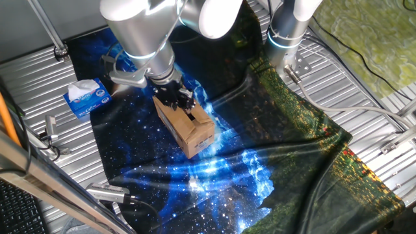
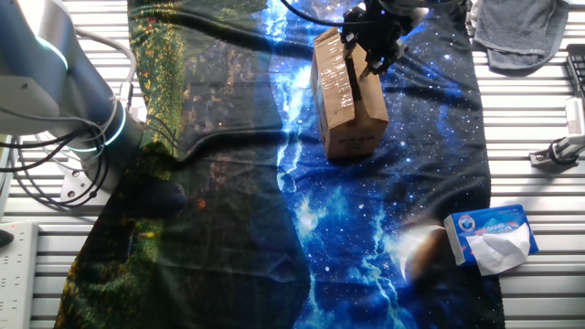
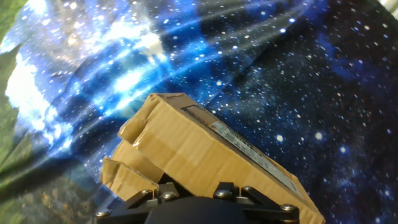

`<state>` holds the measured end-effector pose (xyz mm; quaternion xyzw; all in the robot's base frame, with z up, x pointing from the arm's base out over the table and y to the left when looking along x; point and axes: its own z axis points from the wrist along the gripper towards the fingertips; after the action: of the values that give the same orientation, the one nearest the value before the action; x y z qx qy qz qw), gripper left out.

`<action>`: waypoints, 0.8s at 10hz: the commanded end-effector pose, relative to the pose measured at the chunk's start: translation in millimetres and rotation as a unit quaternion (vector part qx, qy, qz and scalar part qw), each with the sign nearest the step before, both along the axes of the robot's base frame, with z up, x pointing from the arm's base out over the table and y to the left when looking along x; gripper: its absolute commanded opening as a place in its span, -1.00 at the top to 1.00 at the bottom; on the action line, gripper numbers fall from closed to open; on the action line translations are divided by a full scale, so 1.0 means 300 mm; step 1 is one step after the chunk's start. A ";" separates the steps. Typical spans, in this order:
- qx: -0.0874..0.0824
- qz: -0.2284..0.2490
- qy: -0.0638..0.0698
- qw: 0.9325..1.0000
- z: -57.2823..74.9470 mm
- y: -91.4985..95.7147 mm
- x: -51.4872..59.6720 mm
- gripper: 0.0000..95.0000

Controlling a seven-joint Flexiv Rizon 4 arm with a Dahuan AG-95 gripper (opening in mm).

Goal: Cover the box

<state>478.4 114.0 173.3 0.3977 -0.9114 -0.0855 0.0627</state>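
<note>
My black two-finger gripper (image 1: 179,97) presses on the small brown corrugated cardboard box (image 1: 188,127); its fingers are partly apart. The box's pale label strip (image 3: 249,149) is unreadable.

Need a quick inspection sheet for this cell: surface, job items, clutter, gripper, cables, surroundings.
Surface: ribbed metal table with a galaxy-print cloth spread over it, wrinkled in places.
Job's things: box on the cloth; flaps look folded down on top in the hand view, with a taped label strip.
Clutter: tissue box off the cloth's edge; grey rag at the table corner.
Gripper: gripper on top of the box at one end; fingers partly apart.
Cables: black cable running across the table near the arm base.
Surroundings: metal frame bars and clamps at the table edges.
</note>
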 end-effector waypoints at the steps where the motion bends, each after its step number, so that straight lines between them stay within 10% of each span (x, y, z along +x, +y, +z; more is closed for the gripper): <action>1: 0.006 0.025 -0.004 1.000 0.003 0.003 -0.006 0.20; 8: 0.006 0.051 -0.020 0.999 -0.014 0.008 -0.048 0.20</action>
<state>464.5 116.3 169.3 0.4467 -0.8900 -0.0791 0.0465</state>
